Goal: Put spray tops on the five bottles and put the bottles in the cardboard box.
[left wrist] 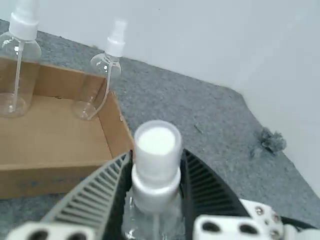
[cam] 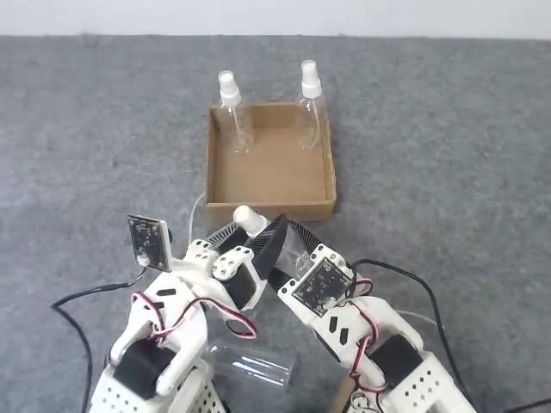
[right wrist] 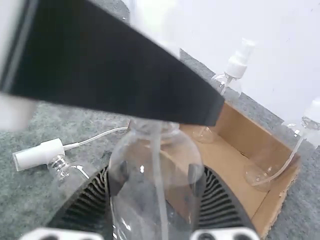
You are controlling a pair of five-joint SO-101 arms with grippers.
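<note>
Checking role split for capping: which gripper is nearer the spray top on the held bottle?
Left. The left gripper is opening around the spray top itself; the right gripper sits lower, shut on the bottle around its clear body, beneath the top.

Finding no words, numbers or signs to read anywhere.
</note>
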